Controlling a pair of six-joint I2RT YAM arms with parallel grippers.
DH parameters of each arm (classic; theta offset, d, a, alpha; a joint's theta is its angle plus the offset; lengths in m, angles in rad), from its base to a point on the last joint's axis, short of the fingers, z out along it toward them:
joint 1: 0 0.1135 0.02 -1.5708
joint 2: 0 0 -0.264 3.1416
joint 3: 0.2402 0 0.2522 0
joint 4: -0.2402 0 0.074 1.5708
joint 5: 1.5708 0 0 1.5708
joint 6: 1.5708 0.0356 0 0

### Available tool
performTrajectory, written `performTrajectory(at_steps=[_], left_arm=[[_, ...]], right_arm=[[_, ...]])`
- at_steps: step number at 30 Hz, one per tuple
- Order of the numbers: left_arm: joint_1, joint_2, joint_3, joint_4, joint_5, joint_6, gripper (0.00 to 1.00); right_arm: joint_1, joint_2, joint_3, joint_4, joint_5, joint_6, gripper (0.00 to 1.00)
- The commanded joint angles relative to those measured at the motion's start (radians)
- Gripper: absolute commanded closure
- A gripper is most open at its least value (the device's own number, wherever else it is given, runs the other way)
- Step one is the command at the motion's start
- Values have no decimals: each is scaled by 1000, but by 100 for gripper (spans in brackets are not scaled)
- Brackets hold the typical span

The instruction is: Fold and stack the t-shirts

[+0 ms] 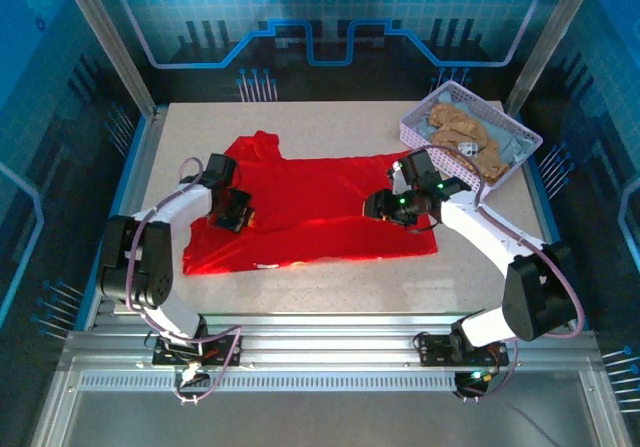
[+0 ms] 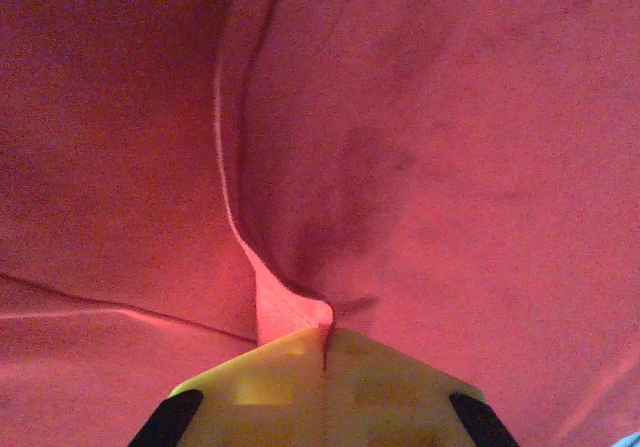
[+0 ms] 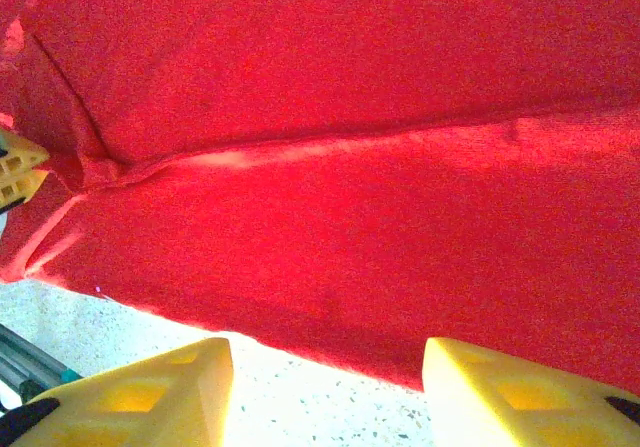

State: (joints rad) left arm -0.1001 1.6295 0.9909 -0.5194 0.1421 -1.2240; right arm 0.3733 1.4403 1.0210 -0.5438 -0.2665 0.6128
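**Desk:** While the red t-shirt (image 1: 310, 207) lies spread flat across the middle of the table (image 1: 350, 287), where do the two arms stand?

**Photographer:** One at each end. The shirt's long axis runs side to side, so each arm has its own end close by. The left hand (image 1: 232, 212) sits low on the left part of the cloth. Seen from its own wrist, the fingers are pressed together with a small fold of red hem nipped between them.

**Desk:** And the other?

**Photographer:** The right hand (image 1: 385, 207) hovers over the shirt's right part with its fingers part open and nothing between them. From its wrist, an edge of the cloth lies just ahead of the fingertips, with bare table showing in the gap.

**Desk:** What does the coming move turn on?

**Photographer:** Most likely the left hand's pinch. One end is pinched and the other is free, so the left hand looks set to move its cloth alone.

**Desk:** The other shirts?

**Photographer:** A tan t-shirt (image 1: 462, 127) and a blue-grey t-shirt (image 1: 508, 147) lie crumpled in the basket (image 1: 440, 97) at the far right corner, close beside the right hand.
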Motion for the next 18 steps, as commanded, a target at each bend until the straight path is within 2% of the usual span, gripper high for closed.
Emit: performTrajectory(at_steps=[1,8,18], left_arm=[[-12,47,60,-62,-22,56,100],[-40,196,279,-153,-30,218,100],[-128,435,620,-353,-65,505,100]], right_arm=[[10,12,20,8,-13,9,47],[9,31,35,-1,-11,10,49],[0,35,38,-17,-4,10,50]])
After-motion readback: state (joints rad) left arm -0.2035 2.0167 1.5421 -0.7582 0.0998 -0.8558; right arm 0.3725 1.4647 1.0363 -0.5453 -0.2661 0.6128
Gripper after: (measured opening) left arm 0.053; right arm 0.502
